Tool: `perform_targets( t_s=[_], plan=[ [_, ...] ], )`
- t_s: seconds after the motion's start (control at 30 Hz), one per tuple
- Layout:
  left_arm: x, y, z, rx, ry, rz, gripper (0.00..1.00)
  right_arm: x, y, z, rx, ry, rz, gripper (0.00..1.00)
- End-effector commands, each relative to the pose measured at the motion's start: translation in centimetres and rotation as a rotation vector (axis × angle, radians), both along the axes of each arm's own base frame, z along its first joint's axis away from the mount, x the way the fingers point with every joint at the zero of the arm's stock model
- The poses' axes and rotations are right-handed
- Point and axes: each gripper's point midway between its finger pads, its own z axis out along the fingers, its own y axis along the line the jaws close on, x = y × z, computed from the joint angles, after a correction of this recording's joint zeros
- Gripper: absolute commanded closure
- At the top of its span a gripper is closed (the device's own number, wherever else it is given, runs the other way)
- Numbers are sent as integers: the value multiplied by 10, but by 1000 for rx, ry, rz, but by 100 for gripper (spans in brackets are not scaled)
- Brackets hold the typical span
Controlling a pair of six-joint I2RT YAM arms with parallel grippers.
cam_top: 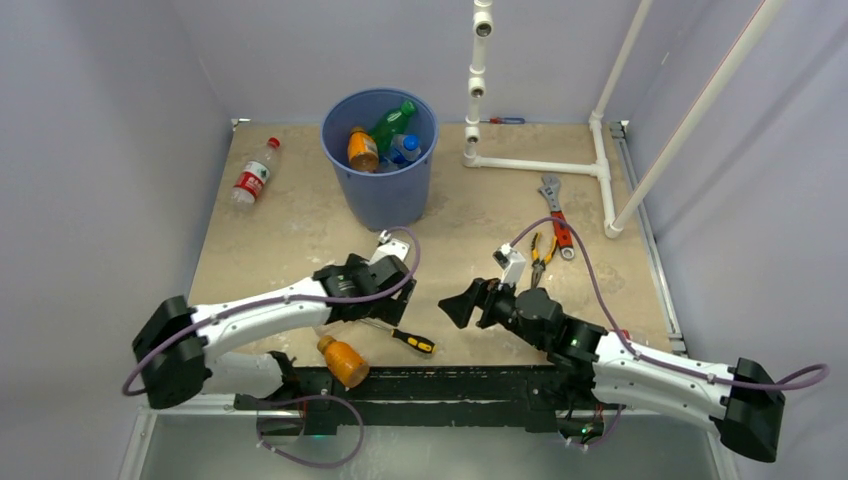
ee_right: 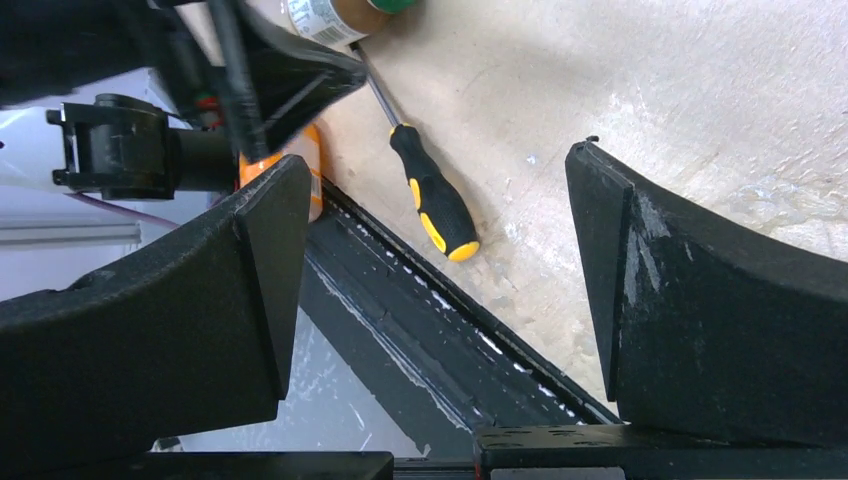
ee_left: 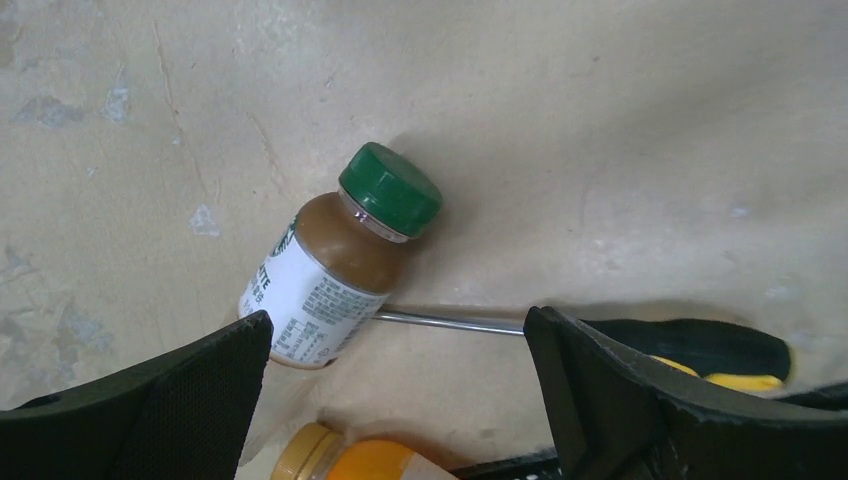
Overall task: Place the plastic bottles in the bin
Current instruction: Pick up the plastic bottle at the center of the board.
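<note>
My left gripper (ee_left: 398, 325) stands wide open with nothing in it, and the coming grasp turns on the brown bottle with the green cap (ee_left: 335, 270) just ahead of it. In my left wrist view the bottle sits at centre left, between the two fingers but nearer the left one. It seems to lie on the table, its long axis slanting from the base at lower left to the cap at upper right. My jaws close straight across the frame, so I judge the wrist needs a turn to take the body squarely. The shaft of the screwdriver (ee_left: 700, 350) runs from the right to the bottle's lower side, touching it or nearly so, and I could catch it in the grasp. An orange bottle (ee_left: 350, 462) lies at the bottom edge, nearer my base. My right gripper (ee_right: 440, 160) is open wide too and empty, and further from this bottle. The bin (cam_top: 385, 195), upper centre of the top view, holds several bottles, and a red-labelled bottle (cam_top: 253, 175) lies to its left.
</note>
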Motion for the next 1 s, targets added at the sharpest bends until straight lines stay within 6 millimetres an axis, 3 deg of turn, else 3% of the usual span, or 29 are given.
perform_targets(
  t_s=[0.0, 0.2, 0.43, 0.57, 0.8, 0.97],
  plan=[
    [17, 11, -1, 153, -46, 42, 1, -3, -1, 6, 14, -10, 8, 8],
    [29, 12, 0, 230, -76, 31, 1, -4, -6, 6, 20, -16, 3, 8],
    [34, 9, -31, 282, 57, -35, 6, -6, -11, 9, 25, -20, -2, 8],
    [38, 11, -37, 278, 90, -39, 12, -7, -16, 12, 24, -23, -13, 8],
    [42, 11, -47, 216, 156, -51, 34, -7, -18, 14, 29, -27, -18, 8],
    [36, 4, -57, 189, 202, -89, 44, -7, -19, 16, 28, -30, -21, 8]
  ],
)
